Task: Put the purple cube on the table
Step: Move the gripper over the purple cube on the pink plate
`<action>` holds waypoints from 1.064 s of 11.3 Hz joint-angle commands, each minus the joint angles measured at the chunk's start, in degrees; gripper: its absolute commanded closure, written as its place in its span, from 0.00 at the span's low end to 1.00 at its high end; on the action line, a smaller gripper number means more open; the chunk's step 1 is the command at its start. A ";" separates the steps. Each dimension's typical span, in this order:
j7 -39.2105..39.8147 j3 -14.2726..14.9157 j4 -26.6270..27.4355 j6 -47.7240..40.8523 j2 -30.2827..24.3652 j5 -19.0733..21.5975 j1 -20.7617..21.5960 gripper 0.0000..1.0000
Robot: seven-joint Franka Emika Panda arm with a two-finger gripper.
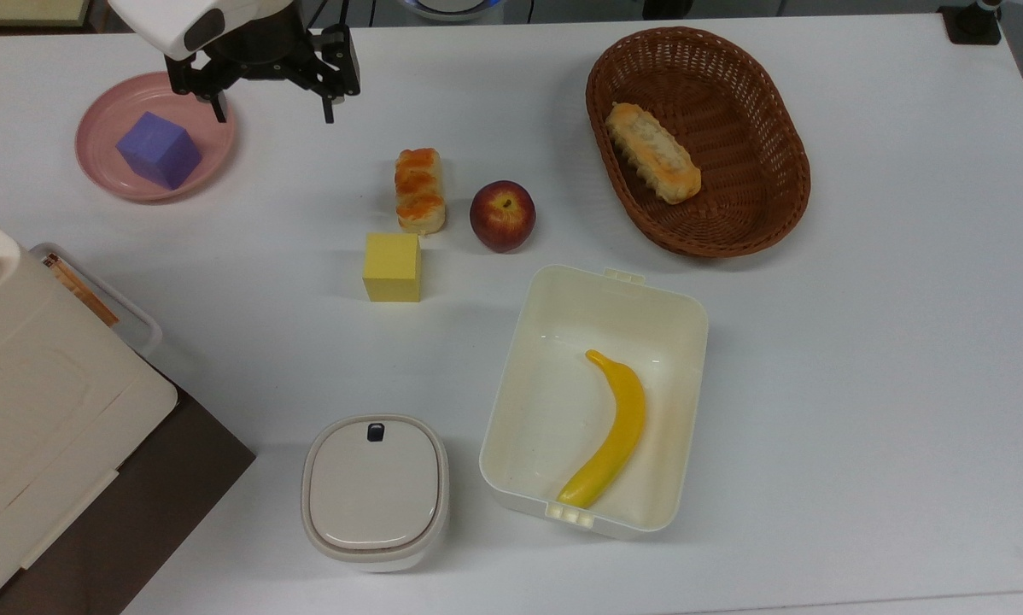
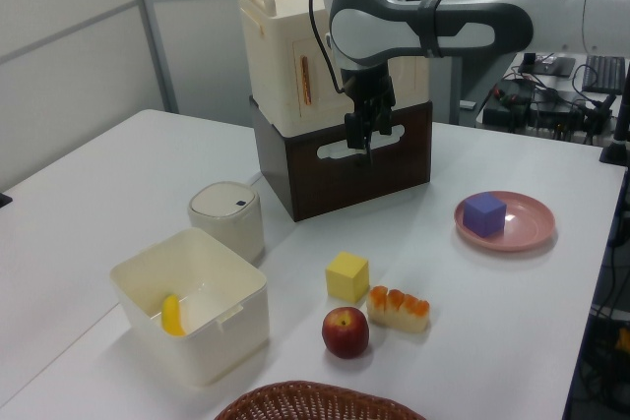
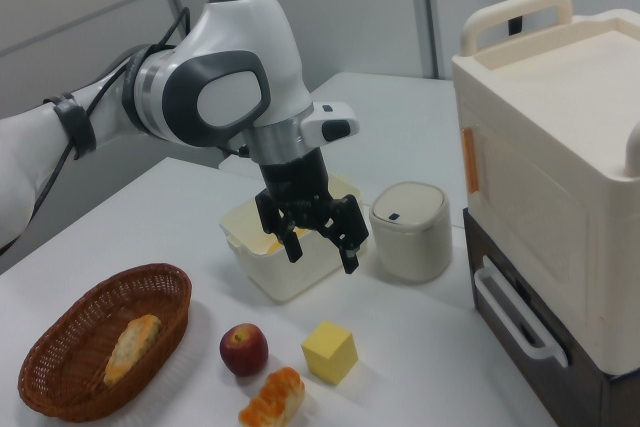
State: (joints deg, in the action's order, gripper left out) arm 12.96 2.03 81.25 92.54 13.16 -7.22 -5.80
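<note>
We found the table (image 1: 862,359) filling nearly all of the top view, white and flat. A cream storage box (image 1: 25,401) on a dark brown base (image 1: 149,521) occupied the lower left of the top view. The white robot arm (image 3: 215,92) crossed the upper left of the right view, its gripper (image 1: 274,109) hanging at the top left of the top view, above the table and just off the plate's right edge. Its two dark fingers (image 3: 349,252) stood apart, with nothing between them.

The brown wicker basket (image 1: 768,213) sat at the upper right of the top view with a bread roll (image 1: 653,152) inside. The cream open box (image 1: 682,333) lay at lower centre and held a yellow banana (image 1: 614,436). A lidded white container (image 1: 375,489) stood just to the top view's left of that box.

The pink round plate (image 1: 102,128) rested at the upper left of the top view. The purple cube (image 1: 159,149) lay inside it, apart from the gripper and not on the bare tabletop.

Near frame centre in the top view we noted a yellow cube (image 1: 392,266), a glazed bread piece (image 1: 419,190) just above it, and a red apple (image 1: 502,215) just beside the bread's right.
</note>
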 commanded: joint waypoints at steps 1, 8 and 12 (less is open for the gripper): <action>-1.35 0.34 0.49 -0.08 -1.12 1.07 0.17 0.00; -0.92 0.52 0.75 -0.26 -1.03 0.54 -0.52 0.00; -0.13 0.43 2.24 -2.63 0.46 0.80 -6.40 0.00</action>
State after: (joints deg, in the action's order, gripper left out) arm 12.27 2.24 81.68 90.61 13.41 -7.23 -9.11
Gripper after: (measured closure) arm 0.000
